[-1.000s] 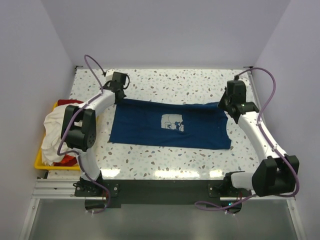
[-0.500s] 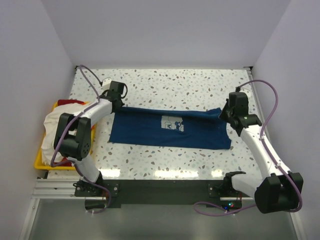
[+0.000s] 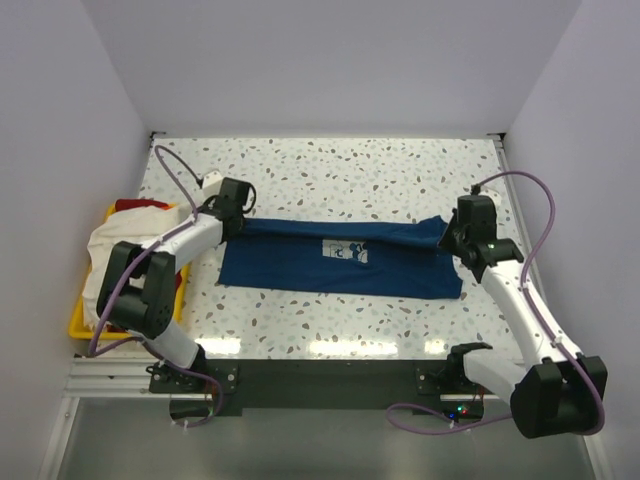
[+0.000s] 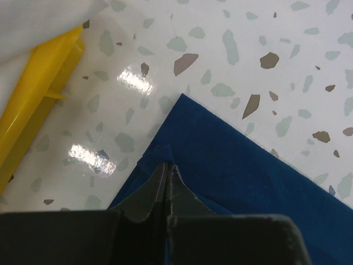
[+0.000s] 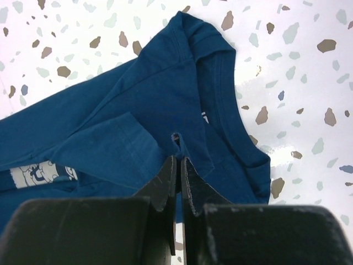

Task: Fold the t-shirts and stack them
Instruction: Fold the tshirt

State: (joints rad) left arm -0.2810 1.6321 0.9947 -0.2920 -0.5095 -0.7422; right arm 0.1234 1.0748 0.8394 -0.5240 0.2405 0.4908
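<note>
Top external shows the navy t-shirt (image 3: 340, 258) lying stretched across the table (image 3: 400, 165). Your left gripper (image 4: 167, 167) and right gripper (image 5: 177, 159) each pinch its far edge, fingers together on cloth. Judge it soft, light and limp: hold corners, not the middle.

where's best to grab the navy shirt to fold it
The navy shirt lies flat, so pinch its far edge from above, at both ends. The left hand grips the hem corner, the right hand the cloth beside the collar.
</note>
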